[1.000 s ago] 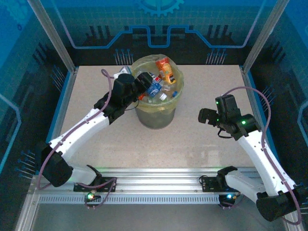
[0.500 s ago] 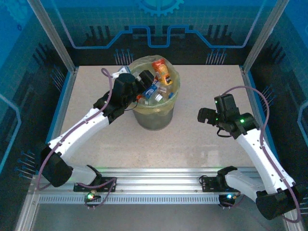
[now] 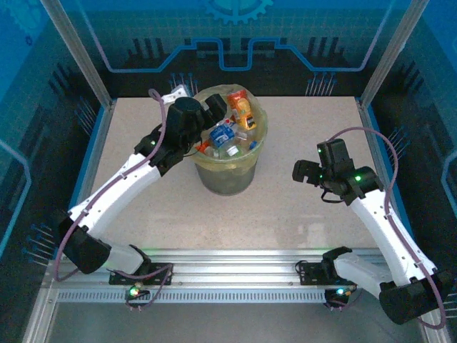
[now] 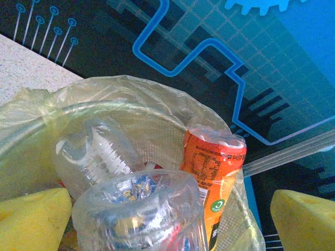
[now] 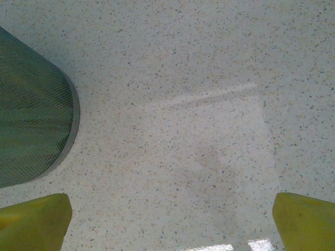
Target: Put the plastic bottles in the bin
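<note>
The yellow-green bin (image 3: 227, 175) stands at the table's middle back, lined with a thin bag (image 4: 131, 91). Several plastic bottles lie inside, among them an orange one (image 3: 243, 111) and a blue-labelled one (image 3: 223, 134). My left gripper (image 3: 216, 108) hovers over the bin's left rim, open. In the left wrist view its yellow fingertips (image 4: 31, 217) stand wide apart with a clear bottle (image 4: 138, 209) lying loose below them, beside an orange-labelled bottle (image 4: 212, 167) and another clear bottle (image 4: 94, 157). My right gripper (image 3: 307, 171) is open above bare table right of the bin.
The speckled tabletop (image 5: 199, 130) lies under my right gripper (image 5: 170, 230), with the bin's lower wall (image 5: 31, 130) at that view's left edge. Blue enclosure walls (image 3: 400, 86) and aluminium posts ring the table.
My left gripper opened and let go of the blue-labelled bottle, which dropped among the others in the bin. The left wrist drew back slightly toward the rim. The right arm barely moved.
</note>
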Robot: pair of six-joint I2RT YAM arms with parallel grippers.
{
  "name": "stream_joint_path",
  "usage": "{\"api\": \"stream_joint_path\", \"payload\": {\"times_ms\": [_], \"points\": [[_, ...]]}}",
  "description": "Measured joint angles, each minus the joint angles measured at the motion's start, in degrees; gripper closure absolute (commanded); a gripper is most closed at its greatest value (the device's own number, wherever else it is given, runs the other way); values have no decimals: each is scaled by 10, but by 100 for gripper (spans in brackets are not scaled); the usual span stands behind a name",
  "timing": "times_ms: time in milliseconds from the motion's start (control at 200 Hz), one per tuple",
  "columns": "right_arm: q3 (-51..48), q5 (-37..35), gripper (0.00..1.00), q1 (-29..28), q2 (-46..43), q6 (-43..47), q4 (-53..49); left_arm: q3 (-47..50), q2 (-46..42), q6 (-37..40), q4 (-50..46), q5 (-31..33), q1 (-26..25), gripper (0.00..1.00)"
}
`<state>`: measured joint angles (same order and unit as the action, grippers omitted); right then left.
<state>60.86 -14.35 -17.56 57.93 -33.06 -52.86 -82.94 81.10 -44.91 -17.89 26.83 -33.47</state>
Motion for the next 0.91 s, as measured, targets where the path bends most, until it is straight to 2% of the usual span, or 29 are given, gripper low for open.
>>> {"api": "stream_joint_path", "payload": {"times_ms": [670,905], "points": [[6,0,0,0,4,0,1,-14,-36,101,-20,131,-13,1],[6,0,0,0,4,0,1,-141,28,201,-85,134,-13,1]]}}
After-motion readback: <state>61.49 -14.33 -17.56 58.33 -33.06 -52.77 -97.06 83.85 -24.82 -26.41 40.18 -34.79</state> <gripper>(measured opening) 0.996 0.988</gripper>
